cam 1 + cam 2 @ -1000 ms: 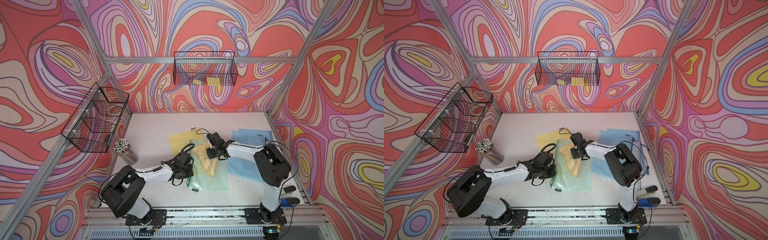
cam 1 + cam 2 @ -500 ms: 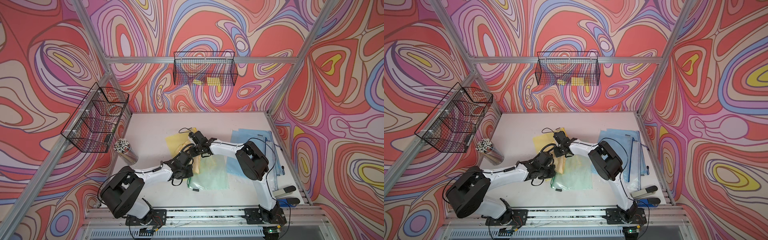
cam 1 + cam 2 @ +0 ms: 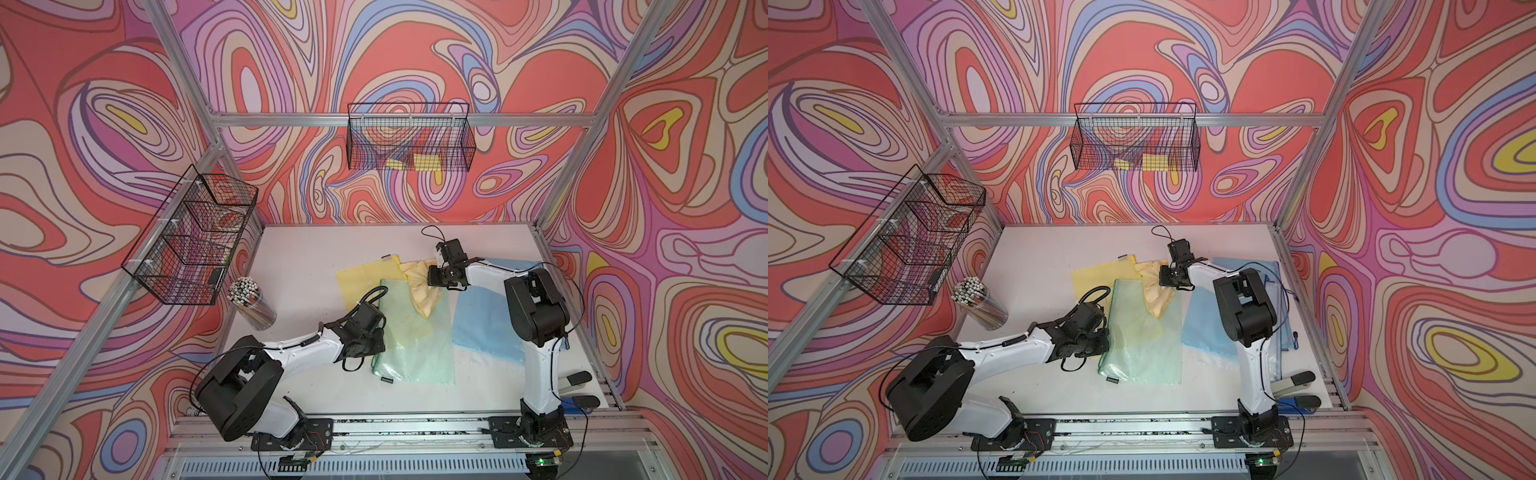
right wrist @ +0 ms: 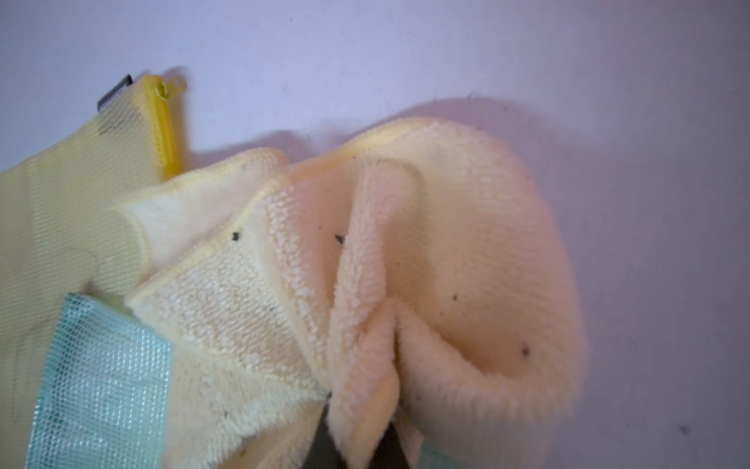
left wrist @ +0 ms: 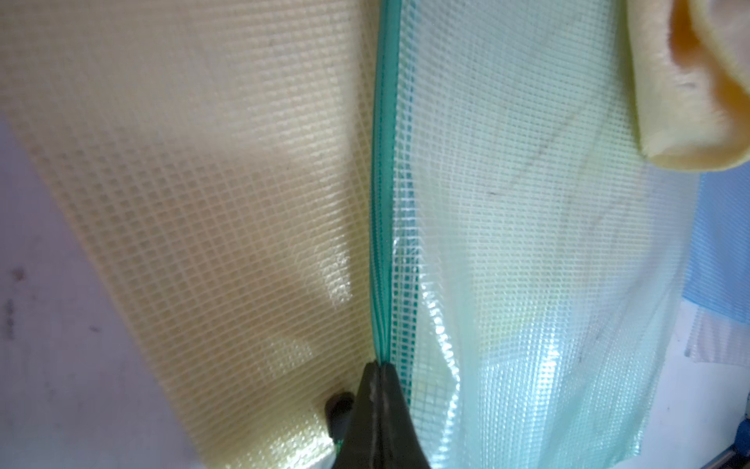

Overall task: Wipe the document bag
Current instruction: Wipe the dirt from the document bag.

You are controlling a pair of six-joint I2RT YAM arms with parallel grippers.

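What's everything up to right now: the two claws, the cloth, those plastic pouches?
left gripper: shut on the zipper edge of the green document bag.
right gripper: shut on the cloth.
cloth: bunched, trailing onto the green document bag.
green document bag: lying over part of the yellow bag.
blue bag: lying flat.

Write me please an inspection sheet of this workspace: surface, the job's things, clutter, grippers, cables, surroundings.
Surface: white table; a few small dark specks show in the wrist views.
Job's things: green document bag lies flat, partly over a yellow bag; yellow cloth drapes over its far end.
Clutter: blue bag beside the green one; pen cup near the side wall.
Grippers: left gripper shut on the green bag's zipper edge; right gripper shut on the cloth.
Cables: black cable loops above the left wrist; thin cable at the right wrist.
Surroundings: side basket and back basket hang on patterned walls.
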